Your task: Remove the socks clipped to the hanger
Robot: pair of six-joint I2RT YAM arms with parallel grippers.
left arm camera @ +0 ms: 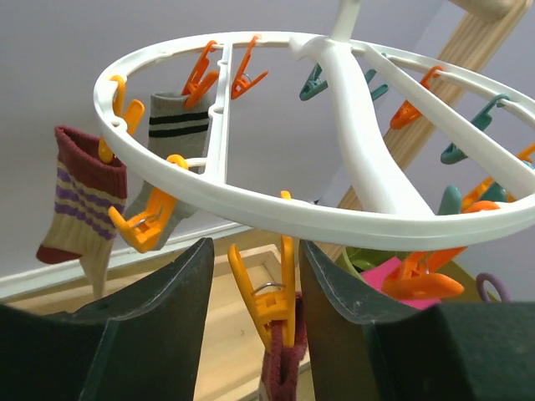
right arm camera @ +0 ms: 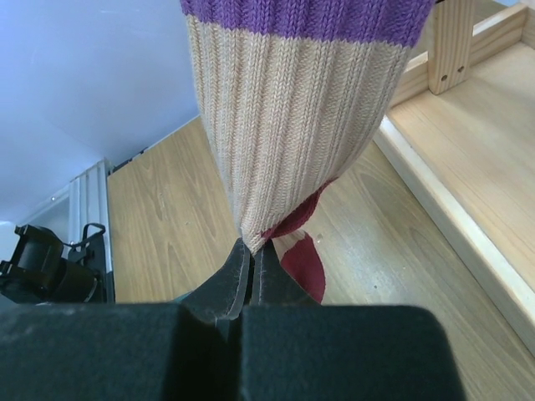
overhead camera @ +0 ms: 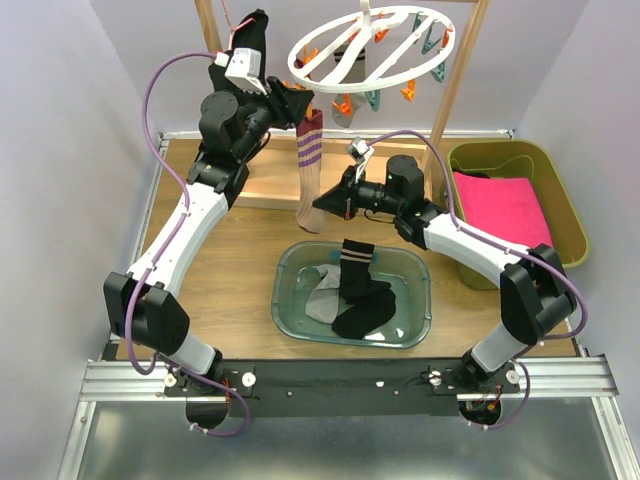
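The white round hanger hangs at the back, with orange and teal pegs. A tan sock with purple stripes and a maroon cuff hangs from an orange peg. My left gripper is open, with one finger on each side of that peg in the left wrist view. My right gripper is shut on the lower end of the same sock, which it pinches at the fingertips. A grey sock with a black-striped cuff and another maroon-striped sock are clipped to the ring.
A teal basin at the front centre holds black socks and a grey one. An olive bin with a pink cloth stands at the right. Wooden posts flank the hanger. A black garment hangs at the back left.
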